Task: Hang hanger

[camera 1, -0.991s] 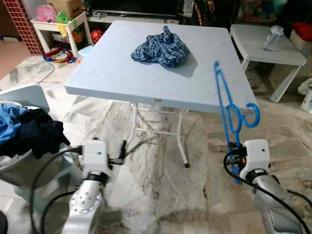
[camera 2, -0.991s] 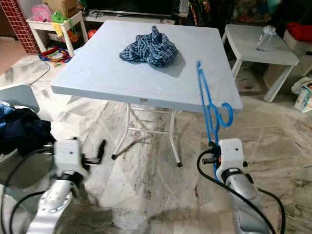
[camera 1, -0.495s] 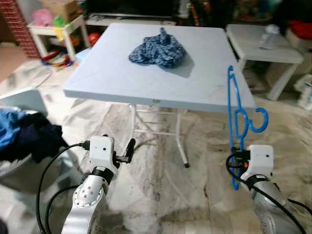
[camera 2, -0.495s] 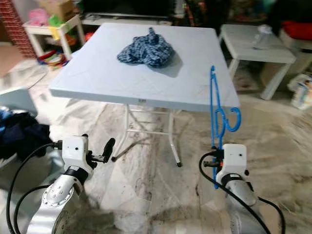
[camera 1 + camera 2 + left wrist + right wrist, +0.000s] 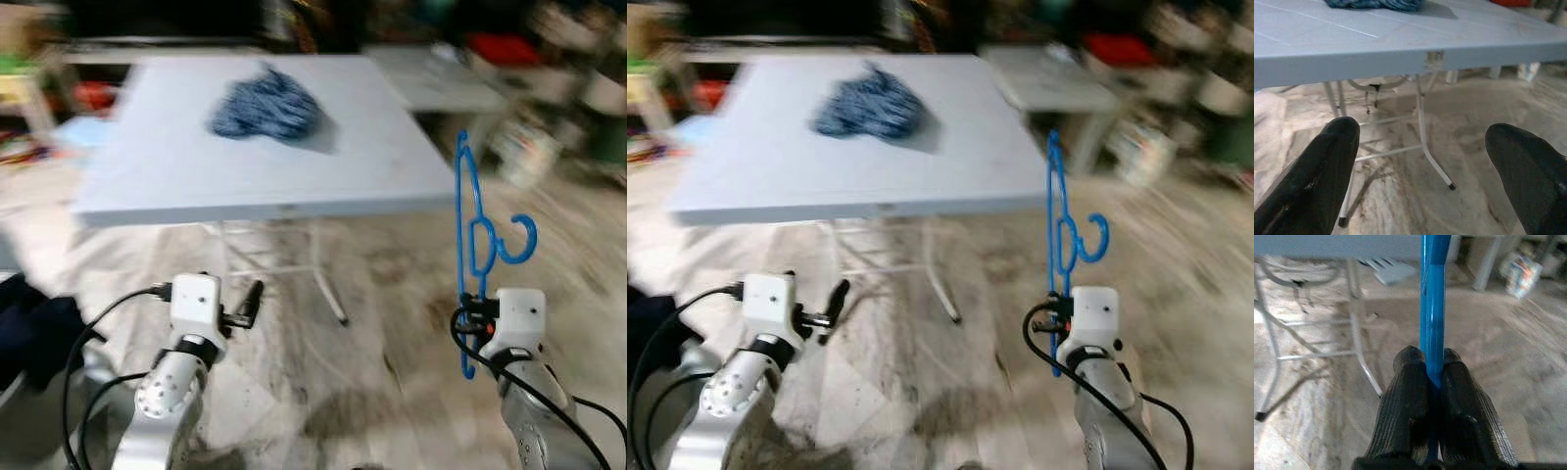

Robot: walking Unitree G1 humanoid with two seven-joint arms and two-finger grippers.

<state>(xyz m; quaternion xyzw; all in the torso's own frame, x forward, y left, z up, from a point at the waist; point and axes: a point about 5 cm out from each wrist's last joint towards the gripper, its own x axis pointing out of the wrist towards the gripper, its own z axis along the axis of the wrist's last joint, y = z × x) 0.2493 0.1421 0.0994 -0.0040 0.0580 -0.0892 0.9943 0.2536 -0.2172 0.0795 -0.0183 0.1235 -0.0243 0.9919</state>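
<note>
beside table [image 5: 176,171], right claw [image 5: 1433,377] clamping upright blue hanger [image 5: 464,230], left claw [image 5: 1420,161] spread

One blue hanger [image 5: 473,235], one crumpled checked garment [image 5: 266,103], two tables [image 5: 176,162] (the farther one blurred), two grippers [image 5: 1434,382].

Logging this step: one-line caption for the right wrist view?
Right gripper clamped on the blue hanger, table legs beyond.

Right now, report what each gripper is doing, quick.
Left gripper: open, empty, below the table edge.
Right gripper: shut on the blue hanger, held upright.
</note>
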